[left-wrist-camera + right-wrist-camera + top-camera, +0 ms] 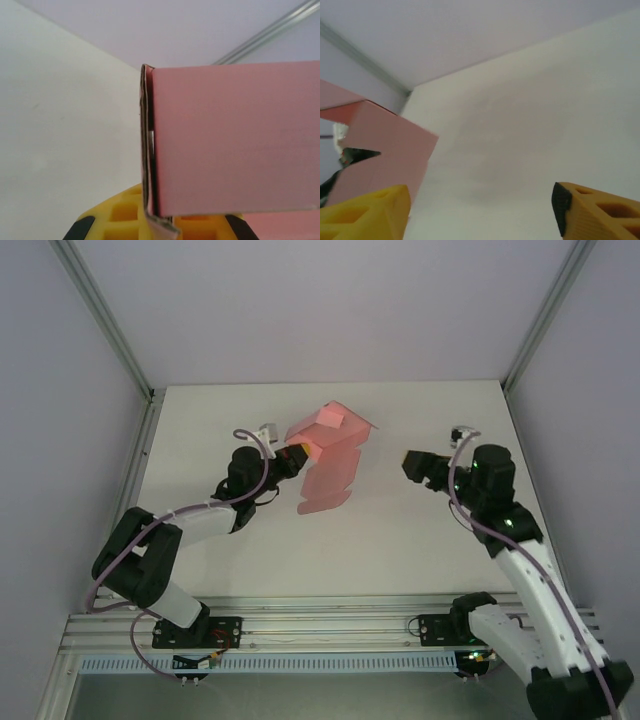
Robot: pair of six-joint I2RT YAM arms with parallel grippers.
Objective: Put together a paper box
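Note:
The pink paper box (pixel 330 445) is a partly folded card sheet held up off the white table, its upper flaps bent over at the back. My left gripper (pixel 298 453) is shut on the sheet's left edge. In the left wrist view the folded pink panel (pixel 235 145) stands right over the yellow fingers (pixel 120 215), with doubled card edges pinched between them. My right gripper (pixel 412 462) hangs open to the right of the box, apart from it. In the right wrist view the pink box (pixel 385 150) lies left, beyond the wide-spread yellow fingers (pixel 600 210).
The white table (pixel 400 540) is walled by pale panels with aluminium posts (pixel 105 325) at the back corners. An aluminium rail (pixel 330 615) carries both arm bases at the near edge.

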